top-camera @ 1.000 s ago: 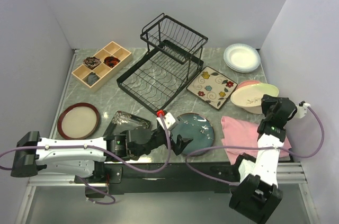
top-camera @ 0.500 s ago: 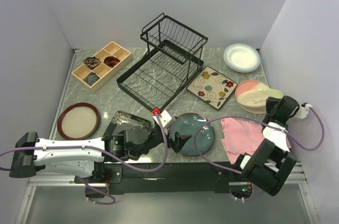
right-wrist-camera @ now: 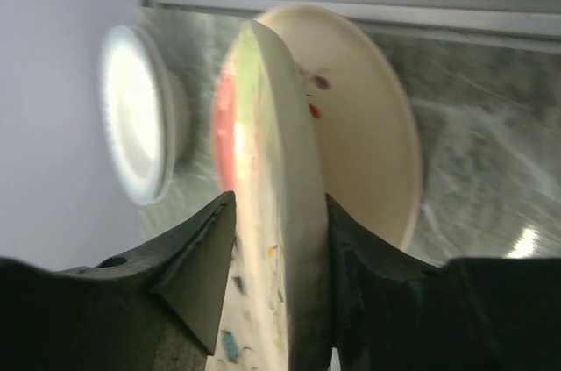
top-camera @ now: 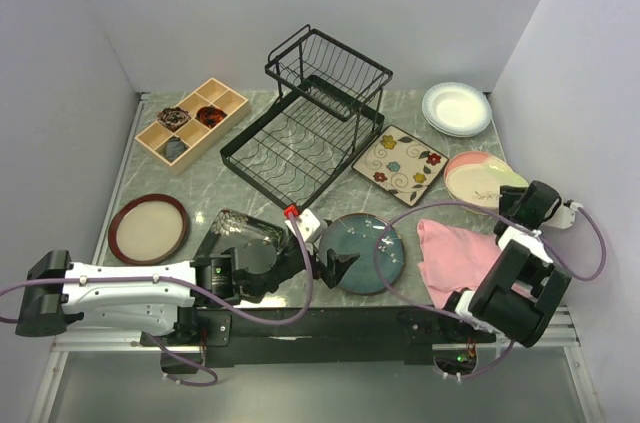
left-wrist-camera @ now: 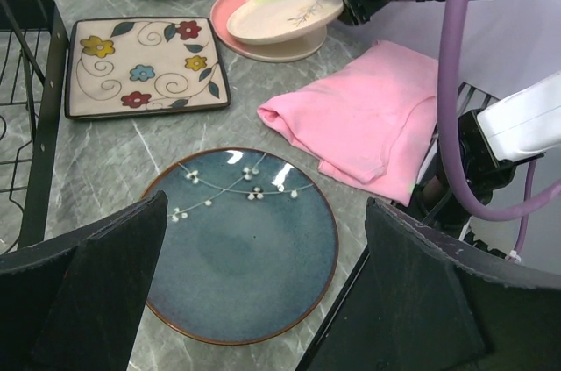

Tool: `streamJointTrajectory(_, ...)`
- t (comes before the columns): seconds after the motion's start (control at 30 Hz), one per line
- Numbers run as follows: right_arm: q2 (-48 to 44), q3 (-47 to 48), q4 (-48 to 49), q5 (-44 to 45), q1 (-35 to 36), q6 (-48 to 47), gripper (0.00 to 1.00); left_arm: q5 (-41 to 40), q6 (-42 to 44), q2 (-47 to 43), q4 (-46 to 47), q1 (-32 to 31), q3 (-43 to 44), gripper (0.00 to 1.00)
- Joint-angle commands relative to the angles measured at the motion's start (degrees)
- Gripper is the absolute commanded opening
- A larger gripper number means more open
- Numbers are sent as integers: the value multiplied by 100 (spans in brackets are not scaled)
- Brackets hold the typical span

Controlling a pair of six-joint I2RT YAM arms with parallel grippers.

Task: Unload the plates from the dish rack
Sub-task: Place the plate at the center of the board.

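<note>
The black wire dish rack stands at the back middle, with no plate in it. At the right edge a cream plate is tilted over a pink plate. My right gripper straddles the cream plate's near rim. Its jaws are open, with a gap beside the rim on one side. My left gripper is wide open and empty, high over the table by the round teal plate.
Other plates lie around: stacked white plates, a cream square floral plate, a brown-rimmed tan plate, and a dark square plate partly behind my left arm. A pink cloth lies front right. A wooden tray sits back left.
My right gripper lowered the tilted cream plate toward the pink plate, and its jaws loosened. The right arm folded down toward the right edge. The left arm barely moved.
</note>
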Motion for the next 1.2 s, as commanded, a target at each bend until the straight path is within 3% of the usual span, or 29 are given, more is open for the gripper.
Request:
streamJointTrajectory(0.0,253,579,-630,211,-18,-140,54,-76,-69,-203,276,18,-3,99)
streamJointTrajectory(0.47,1264,1291,-1510,633,17,-422,53,21,-122,-300,303,18,-39,99)
streamJointTrajectory(0.8,1546,1890,-2731,1239,211,-510,63,-14,-105,-265,329,18,-30,99)
streamJointTrajectory(1.17,1354,1626,-2767,1292,228,-624,69,38,-149,-274,346,18,-38,100)
